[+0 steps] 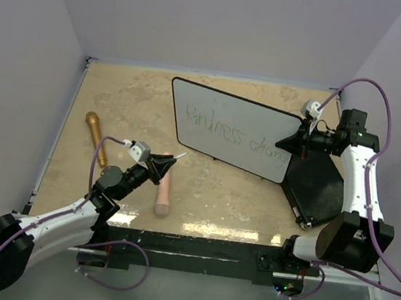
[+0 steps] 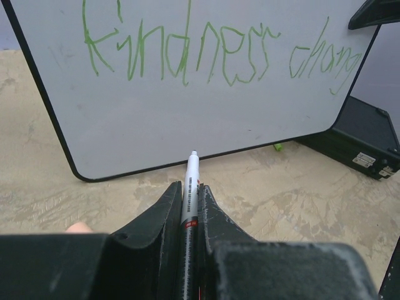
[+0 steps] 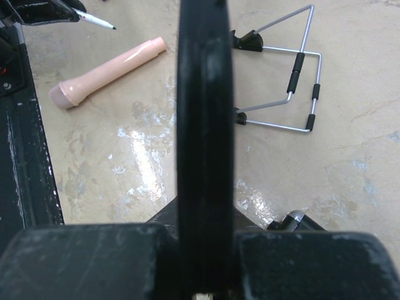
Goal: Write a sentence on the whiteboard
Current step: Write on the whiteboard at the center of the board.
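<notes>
Nearest the table's front edge, the left gripper (image 2: 189, 187) is squeezing shut on a white marker (image 2: 190, 178), whose tip is pointing at the lower rim of the whiteboard (image 1: 226, 117) and stopping just short of it. Just beside that gripper a pink cylinder (image 1: 163, 189) is lying on the table (image 1: 134, 98), taking up part of the bare strip in front of the board. Farther left, a golden cylinder (image 1: 95, 127) is lying near the left edge, well apart from the board, with open tabletop between them.

On the right, a black case (image 1: 320, 187) is sitting flat, and the board's lower right corner is standing beside it. The right gripper (image 1: 289, 143) is clamping tight on the whiteboard's right rim and holding it leaning upright. The sentence (image 2: 187, 53) is running in green across the middle, reading "kindness chang", its last letters crowding the right edge by the gripper. Below the writing, the white surface is lying bare. Behind the board, a wire stand (image 3: 294, 81) is resting on the table.
</notes>
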Controlling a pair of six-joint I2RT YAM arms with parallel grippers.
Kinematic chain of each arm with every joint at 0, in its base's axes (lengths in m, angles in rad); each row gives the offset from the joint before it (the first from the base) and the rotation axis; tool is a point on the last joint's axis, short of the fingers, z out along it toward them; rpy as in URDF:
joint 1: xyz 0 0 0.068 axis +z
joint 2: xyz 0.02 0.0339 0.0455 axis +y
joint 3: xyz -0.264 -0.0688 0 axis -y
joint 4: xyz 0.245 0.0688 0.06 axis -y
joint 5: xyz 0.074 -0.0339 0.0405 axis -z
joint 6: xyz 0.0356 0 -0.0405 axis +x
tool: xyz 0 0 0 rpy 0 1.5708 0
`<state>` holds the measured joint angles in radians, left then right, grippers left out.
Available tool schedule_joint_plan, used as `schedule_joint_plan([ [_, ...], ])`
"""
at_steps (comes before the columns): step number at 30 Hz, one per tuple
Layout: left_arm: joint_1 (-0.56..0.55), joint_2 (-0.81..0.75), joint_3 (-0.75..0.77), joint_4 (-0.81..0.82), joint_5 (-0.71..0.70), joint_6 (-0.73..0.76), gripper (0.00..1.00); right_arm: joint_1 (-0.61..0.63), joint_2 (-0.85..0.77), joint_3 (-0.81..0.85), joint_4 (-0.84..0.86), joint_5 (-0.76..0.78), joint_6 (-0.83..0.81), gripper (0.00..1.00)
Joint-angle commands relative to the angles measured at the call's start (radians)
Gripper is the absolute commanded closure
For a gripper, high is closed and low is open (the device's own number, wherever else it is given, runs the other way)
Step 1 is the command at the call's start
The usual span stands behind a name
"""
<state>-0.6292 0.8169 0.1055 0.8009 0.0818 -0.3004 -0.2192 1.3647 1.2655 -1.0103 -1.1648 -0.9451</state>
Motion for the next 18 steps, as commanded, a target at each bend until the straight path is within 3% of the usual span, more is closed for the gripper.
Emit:
schedule_joint_plan([
  [1, 0.005, 0.011, 0.002, 0.093, 0.042, -0.003, 1.0, -0.005, 0.008, -0.003, -0.008, 0.033, -0.053, 1.0],
  [18, 0.005, 0.047, 0.037, 0.095, 0.124, -0.092, 1.0, -0.005, 0.007, -0.023, 0.01, 0.02, -0.043, 1.0],
])
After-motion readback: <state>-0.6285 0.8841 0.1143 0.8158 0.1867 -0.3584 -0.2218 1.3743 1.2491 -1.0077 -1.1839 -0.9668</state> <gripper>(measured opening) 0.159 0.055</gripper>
